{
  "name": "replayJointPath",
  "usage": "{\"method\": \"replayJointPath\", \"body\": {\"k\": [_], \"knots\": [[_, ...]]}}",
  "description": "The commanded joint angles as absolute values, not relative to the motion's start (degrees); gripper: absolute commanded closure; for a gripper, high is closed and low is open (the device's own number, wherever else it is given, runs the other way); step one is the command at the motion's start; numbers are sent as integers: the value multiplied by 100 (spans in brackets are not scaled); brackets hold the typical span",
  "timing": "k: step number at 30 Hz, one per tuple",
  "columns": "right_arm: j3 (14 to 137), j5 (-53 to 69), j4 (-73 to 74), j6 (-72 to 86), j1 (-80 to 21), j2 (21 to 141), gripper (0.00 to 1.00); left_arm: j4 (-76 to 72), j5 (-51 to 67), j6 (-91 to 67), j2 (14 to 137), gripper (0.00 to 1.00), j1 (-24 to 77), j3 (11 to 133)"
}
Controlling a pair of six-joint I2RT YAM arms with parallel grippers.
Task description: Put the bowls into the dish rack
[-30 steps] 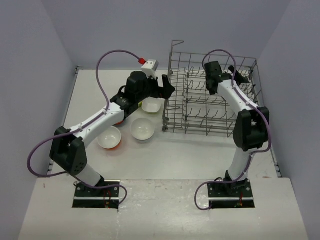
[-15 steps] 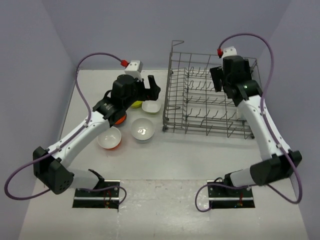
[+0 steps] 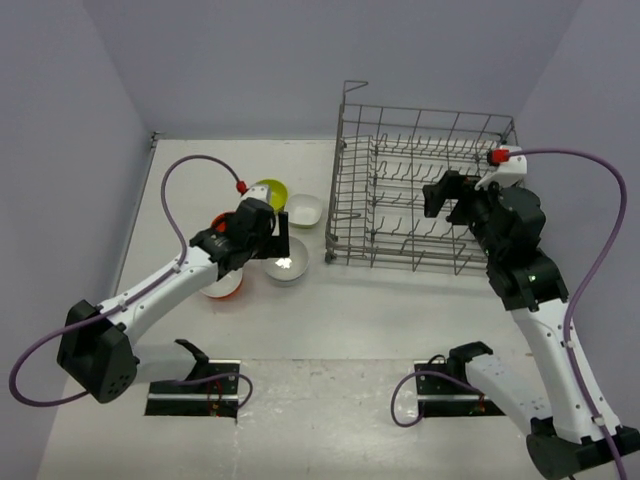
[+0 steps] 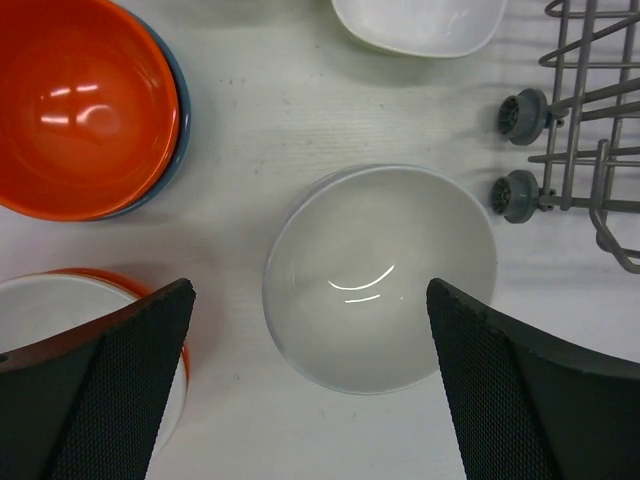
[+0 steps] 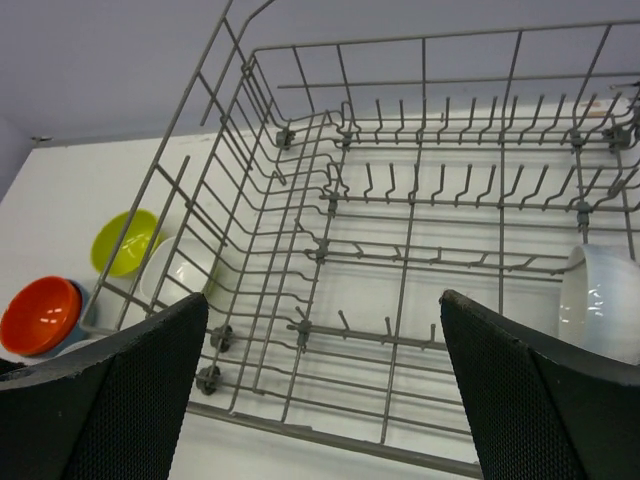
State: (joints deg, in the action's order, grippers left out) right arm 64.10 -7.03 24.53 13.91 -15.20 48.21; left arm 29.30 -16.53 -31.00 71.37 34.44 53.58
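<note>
- Nearest the arm bases, the orange bowl with white inside (image 3: pixel 222 285) sits on the white table (image 3: pixel 400 310), partly tucked under the left arm.
- Just beyond it, the left gripper (image 4: pixel 310 290) hangs straight over the white round bowl (image 4: pixel 380 280). Its jaws are spread wide, one finger on each side of the bowl, and nothing is gripped.
- That bowl stands upright on the table, just beside the rack's near-left corner.
- Over on the right, the right gripper (image 5: pixel 322 298) is held high above the near side of the dish rack (image 3: pixel 420 200), jaws wide apart and holding nothing.
- Further back on the left, the orange bowl (image 4: pixel 85 105) is nested inside the blue bowl (image 4: pixel 178 110).
- The white squarish bowl (image 3: pixel 303 209) sits beside the rack's left wall, and the yellow-green bowl (image 3: pixel 270 192) touches it on the far left side.
- Inside the rack, by its right wall, there's a white glossy vessel (image 5: pixel 605 300) cut off by the frame. I can't tell what kind it is.
</note>
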Motion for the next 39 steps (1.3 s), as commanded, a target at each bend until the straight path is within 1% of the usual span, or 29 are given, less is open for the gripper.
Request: {"method": "replayJointPath", "body": {"k": [1, 4, 5, 6, 9, 12, 13, 15, 16, 18, 19, 21, 22, 24, 25, 26, 32, 39], "knots": [[6232, -317, 2241, 1846, -1503, 4702, 1, 3041, -1924, -3383, 7312, 0, 3401, 5274], [6179, -290, 2460, 1837, -1512, 4667, 1, 3067, -2083, -3480, 7470, 6, 3401, 5194], [6170, -290, 2565, 1828, -1512, 4667, 1, 3059, -2109, -3498, 7532, 13, 3410, 5186], [6161, -299, 2619, 1819, -1512, 4650, 1, 2963, -2118, -3507, 7558, 16, 3401, 5133], [6179, -404, 2821, 1811, -1520, 4615, 1, 2900, -2136, -3551, 7734, 18, 3401, 5098], [6126, -527, 2856, 1811, -1512, 4483, 1, 3023, -2303, -3700, 7884, 28, 3401, 5124], [6117, -527, 2813, 1819, -1512, 4456, 1, 3015, -2320, -3718, 7919, 36, 3401, 5124], [6056, -510, 2778, 1802, -1512, 4377, 1, 2953, -2294, -3753, 7936, 43, 3401, 5124], [6038, -492, 2751, 1802, -1512, 4360, 1, 2884, -2259, -3753, 7937, 51, 3401, 5115], [6038, -483, 2777, 1793, -1512, 4351, 1, 2822, -2206, -3753, 7971, 57, 3401, 5124], [6047, -501, 2795, 1793, -1512, 4342, 1, 2804, -2197, -3753, 8015, 64, 3401, 5124], [6064, -527, 2830, 1793, -1512, 4342, 1, 2821, -2223, -3762, 8068, 72, 3401, 5150], [6064, -536, 2847, 1784, -1512, 4342, 1, 2847, -2276, -3797, 8103, 81, 3401, 5159], [6064, -527, 2839, 1775, -1512, 4342, 1, 2857, -2276, -3814, 8095, 87, 3401, 5177], [6056, -527, 2848, 1775, -1512, 4342, 1, 2856, -2285, -3814, 8077, 97, 3401, 5185], [6056, -519, 2856, 1767, -1512, 4342, 1, 2856, -2285, -3814, 8068, 100, 3410, 5203], [6003, -335, 2813, 1661, -1512, 4316, 1, 2865, -2303, -3806, 7831, 100, 3410, 5291], [5985, 386, 2716, 1468, -1512, 4342, 1, 2865, -2355, -3824, 6963, 100, 3419, 5519]]}}
